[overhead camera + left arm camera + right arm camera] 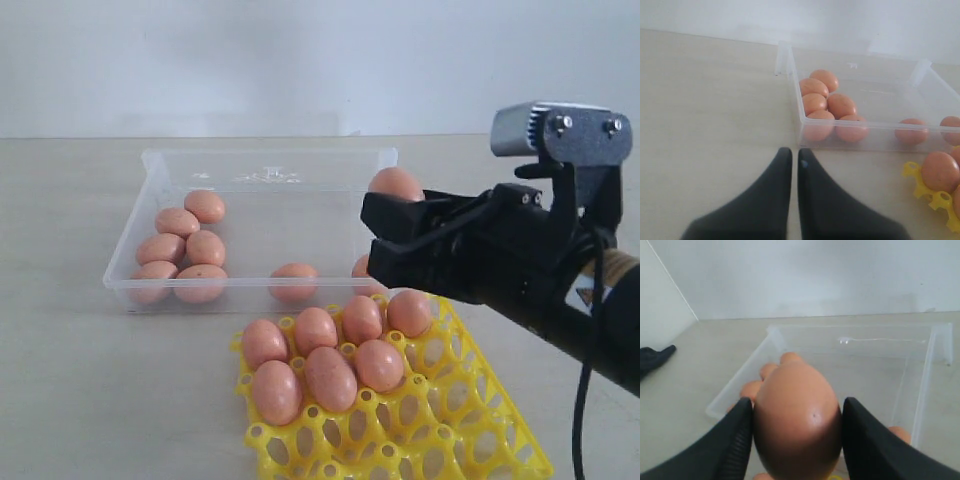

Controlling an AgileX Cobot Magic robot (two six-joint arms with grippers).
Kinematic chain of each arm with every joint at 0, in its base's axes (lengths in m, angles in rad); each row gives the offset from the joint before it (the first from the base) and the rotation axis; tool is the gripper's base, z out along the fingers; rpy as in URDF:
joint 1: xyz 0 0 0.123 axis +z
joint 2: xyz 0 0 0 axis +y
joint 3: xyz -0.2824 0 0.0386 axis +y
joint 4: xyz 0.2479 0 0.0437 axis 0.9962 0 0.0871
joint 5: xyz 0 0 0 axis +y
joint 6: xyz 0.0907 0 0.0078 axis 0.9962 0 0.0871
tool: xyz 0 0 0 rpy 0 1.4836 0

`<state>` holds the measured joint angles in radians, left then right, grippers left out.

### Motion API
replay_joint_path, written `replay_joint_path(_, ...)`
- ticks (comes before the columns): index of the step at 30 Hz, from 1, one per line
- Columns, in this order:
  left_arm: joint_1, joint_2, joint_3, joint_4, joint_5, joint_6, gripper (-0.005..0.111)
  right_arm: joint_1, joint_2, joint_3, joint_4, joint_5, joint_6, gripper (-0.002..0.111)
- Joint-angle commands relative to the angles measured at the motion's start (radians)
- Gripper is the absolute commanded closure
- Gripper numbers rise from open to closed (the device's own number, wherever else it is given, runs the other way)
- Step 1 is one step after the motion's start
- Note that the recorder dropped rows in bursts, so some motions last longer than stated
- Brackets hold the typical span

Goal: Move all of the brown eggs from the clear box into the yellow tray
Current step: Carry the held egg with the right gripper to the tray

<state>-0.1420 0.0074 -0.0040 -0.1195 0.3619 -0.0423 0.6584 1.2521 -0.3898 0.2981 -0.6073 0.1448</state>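
Your right claw [378,240], clamped on a brown egg [397,184] with its long axis roughly upright, hangs mid-right of the exterior view by the clear box [270,153]; empty yellow tray [480,430] cups lie just below, lower right.

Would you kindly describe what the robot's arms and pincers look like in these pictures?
Both pincers are matte black, with fingers tapering to rounded tips: the left pincer and the right pincer. The right arm is black and carries a grey metal camera housing with two screws, a black cable and a small label.
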Motion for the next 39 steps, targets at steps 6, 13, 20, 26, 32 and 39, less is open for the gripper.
replay_joint_path(6, -0.002, 0.004, 0.004, 0.004, -0.007, 0.004, 0.103, 0.0, -0.007, 0.205, -0.06, -0.334, 0.299, 0.108)
replay_joint_path(13, -0.002, 0.004, 0.004, 0.004, -0.007, 0.004, 0.103, -0.004, 0.017, 0.227, -0.058, -0.287, 0.228, 0.108)
replay_joint_path(20, -0.002, 0.004, 0.004, 0.004, -0.007, 0.004, 0.103, -0.217, 0.017, 0.225, -0.137, -0.287, 0.286, 0.108)
replay_joint_path(26, -0.002, 0.004, 0.004, 0.004, -0.007, 0.004, 0.103, -0.441, 0.017, 0.109, -0.582, -0.19, 0.508, 0.108)
replay_joint_path(32, -0.002, 0.004, 0.004, 0.004, -0.007, 0.004, 0.103, -0.486, 0.017, -0.03, -1.101, -0.212, 0.819, 0.108)
replay_joint_path(39, -0.002, 0.004, 0.004, 0.004, -0.007, 0.004, 0.103, -0.486, 0.017, -0.04, -1.432, -0.419, 0.979, 0.108)
